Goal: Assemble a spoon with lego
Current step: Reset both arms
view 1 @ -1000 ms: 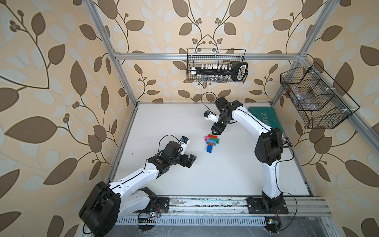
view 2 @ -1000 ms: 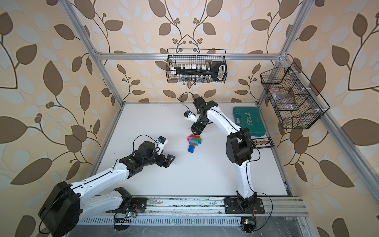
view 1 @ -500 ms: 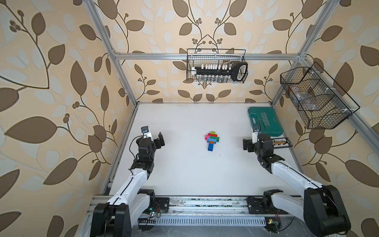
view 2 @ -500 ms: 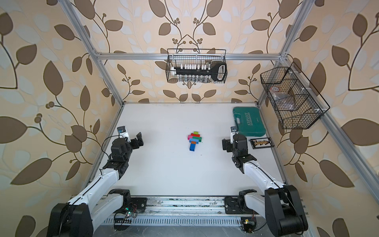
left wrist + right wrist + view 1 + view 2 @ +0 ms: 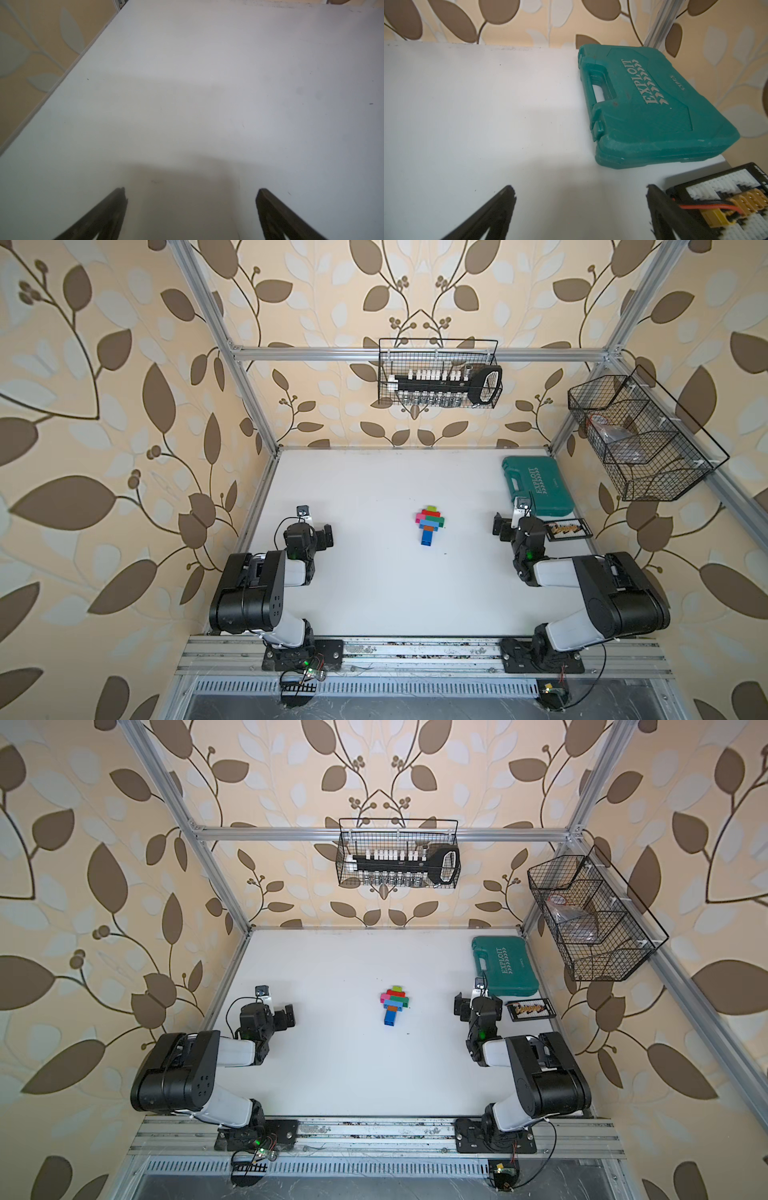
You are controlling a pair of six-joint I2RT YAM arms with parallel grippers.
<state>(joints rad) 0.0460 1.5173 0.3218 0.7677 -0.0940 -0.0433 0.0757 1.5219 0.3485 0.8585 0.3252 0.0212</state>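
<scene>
Two empty pairs, spread wide: left fingers (image 5: 112,207), right fingers (image 5: 496,207). Spoon (image 5: 429,522) looks complete on the desk (image 5: 374,585); a stray sweep could snap it apart.

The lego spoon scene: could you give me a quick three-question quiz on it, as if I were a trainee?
1. True or false: a claw holds the spoon.
2. The spoon's wide end is tipped: A lime, B brown, C black?
3. Fill in: the teal case lies nearest the ___ claw.
Key: 1 false, left claw and right claw both gape empty; 2 A; 3 right.
</scene>
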